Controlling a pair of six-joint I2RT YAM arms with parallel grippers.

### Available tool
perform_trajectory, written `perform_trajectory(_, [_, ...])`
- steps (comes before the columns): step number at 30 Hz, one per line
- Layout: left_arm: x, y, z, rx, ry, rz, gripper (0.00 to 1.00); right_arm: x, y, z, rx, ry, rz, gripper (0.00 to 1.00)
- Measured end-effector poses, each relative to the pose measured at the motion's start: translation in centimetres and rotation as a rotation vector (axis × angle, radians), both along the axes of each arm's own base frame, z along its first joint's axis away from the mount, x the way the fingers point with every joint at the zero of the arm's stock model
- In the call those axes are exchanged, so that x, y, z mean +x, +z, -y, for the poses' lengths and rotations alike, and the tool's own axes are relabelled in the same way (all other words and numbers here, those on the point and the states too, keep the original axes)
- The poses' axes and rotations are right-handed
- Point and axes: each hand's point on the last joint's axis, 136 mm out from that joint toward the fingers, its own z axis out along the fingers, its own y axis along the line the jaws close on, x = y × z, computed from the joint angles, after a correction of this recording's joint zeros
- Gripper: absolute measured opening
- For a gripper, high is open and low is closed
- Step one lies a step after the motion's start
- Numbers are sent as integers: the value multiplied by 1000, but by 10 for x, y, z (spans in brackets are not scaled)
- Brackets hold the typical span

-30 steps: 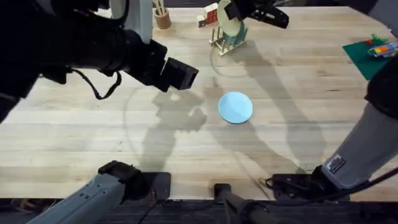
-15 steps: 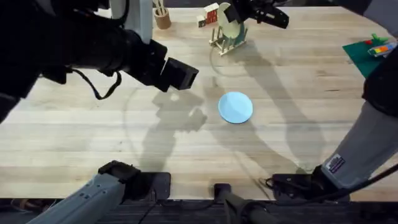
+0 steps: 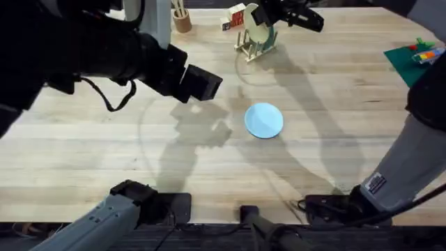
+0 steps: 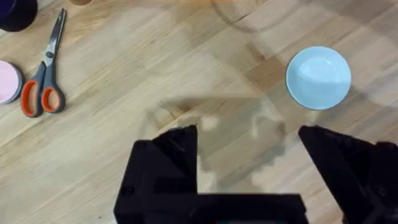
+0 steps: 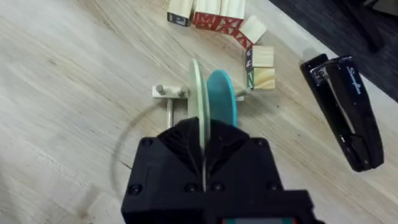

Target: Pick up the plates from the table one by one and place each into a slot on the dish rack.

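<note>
The light blue plate (image 3: 264, 120) (image 4: 318, 78) lies flat on the table (image 3: 334, 104) near its middle. My left gripper (image 3: 202, 82) (image 4: 249, 168) hovers open to the left of it, holding nothing. At the far edge stands the dish rack (image 3: 252, 46) (image 5: 168, 92). My right gripper (image 3: 272, 14) (image 5: 202, 158) is above the rack, shut on the rim of the cream-yellow plate (image 3: 256, 25) (image 5: 197, 93). That plate stands on edge among the pegs, right beside a darker teal plate (image 5: 221, 102) in the rack.
Lettered wooden blocks (image 5: 217, 15) and a black stapler (image 5: 345, 112) lie just behind the rack. Scissors (image 4: 43, 87) and a pink dish (image 4: 7, 81) lie to the left. A pencil cup (image 3: 182, 19) stands far left of the rack, and a green mat (image 3: 414, 59) at the right edge.
My right gripper with the cream-yellow plate has shifted very slightly over the rack. The left arm and the blue plate have not moved.
</note>
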Motion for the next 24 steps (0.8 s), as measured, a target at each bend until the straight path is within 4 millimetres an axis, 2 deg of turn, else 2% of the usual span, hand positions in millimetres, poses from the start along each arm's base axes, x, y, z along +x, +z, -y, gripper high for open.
perform_trajectory(6, [0, 0, 0, 0, 0, 0, 995, 0, 0, 0, 0, 0, 0, 35])
perform_trajectory(17, [0, 0, 0, 0, 0, 0, 994, 0, 0, 0, 0, 0, 1, 186])
perform_trajectory(24, [0, 0, 0, 0, 0, 0, 993, 0, 0, 0, 0, 0, 1, 198])
